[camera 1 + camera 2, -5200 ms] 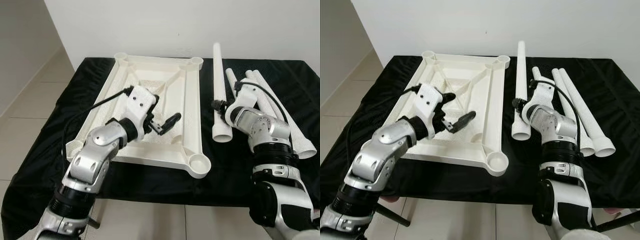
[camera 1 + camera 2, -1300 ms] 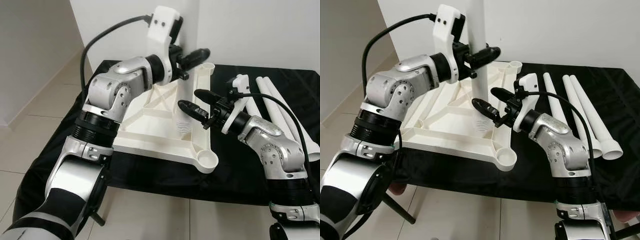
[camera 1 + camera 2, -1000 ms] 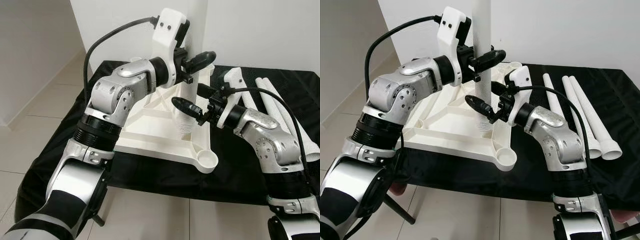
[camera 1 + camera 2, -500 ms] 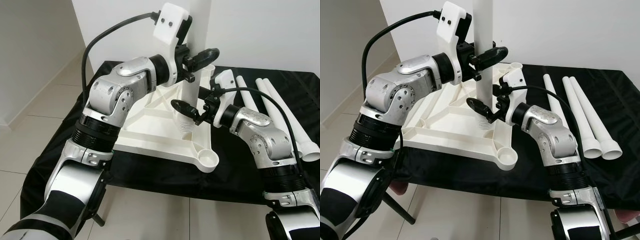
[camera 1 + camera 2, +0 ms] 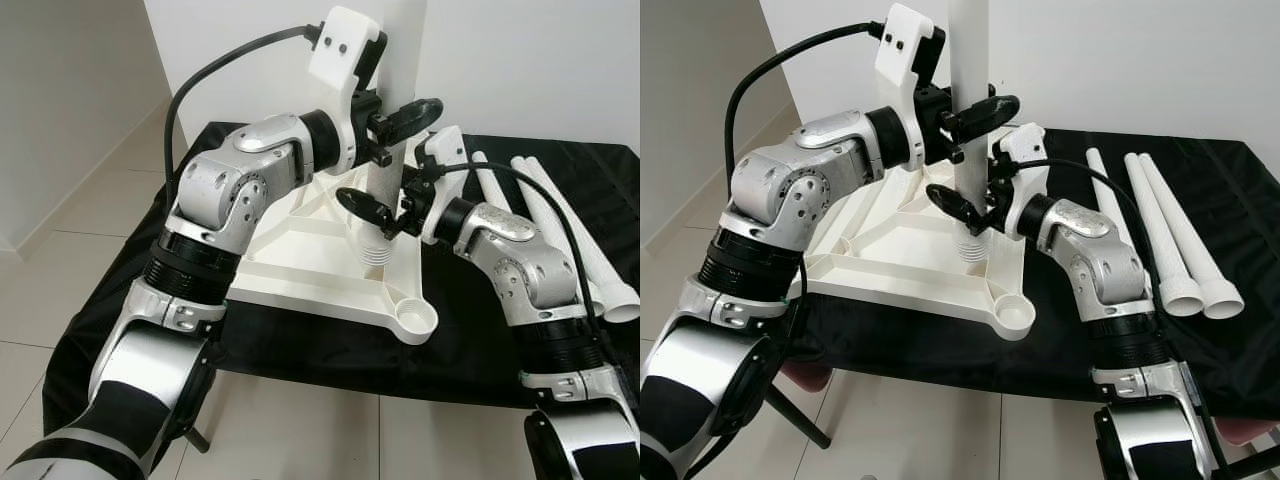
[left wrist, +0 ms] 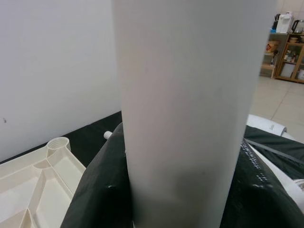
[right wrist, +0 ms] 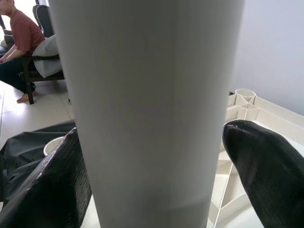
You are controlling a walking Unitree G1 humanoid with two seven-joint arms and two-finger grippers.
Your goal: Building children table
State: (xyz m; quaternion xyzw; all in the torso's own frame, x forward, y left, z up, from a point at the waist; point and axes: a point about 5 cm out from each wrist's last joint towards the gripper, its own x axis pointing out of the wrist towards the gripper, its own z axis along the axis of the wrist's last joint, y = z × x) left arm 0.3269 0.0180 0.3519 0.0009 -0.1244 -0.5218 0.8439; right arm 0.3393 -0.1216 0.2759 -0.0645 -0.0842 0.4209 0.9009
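no readable text, labels or numbers, seemingly

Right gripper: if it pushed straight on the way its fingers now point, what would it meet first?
The upright table leg. The right gripper points at it low down, a finger either side, the leg right between them. The left gripper clamps the same leg higher up. Any gap left before contact cannot be judged.

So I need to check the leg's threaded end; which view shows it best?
The right eye view: the upright leg shows its ribbed threaded end above the tabletop frame. The left eye view shows it similarly. Both wrist views show just plain shaft between fingers.
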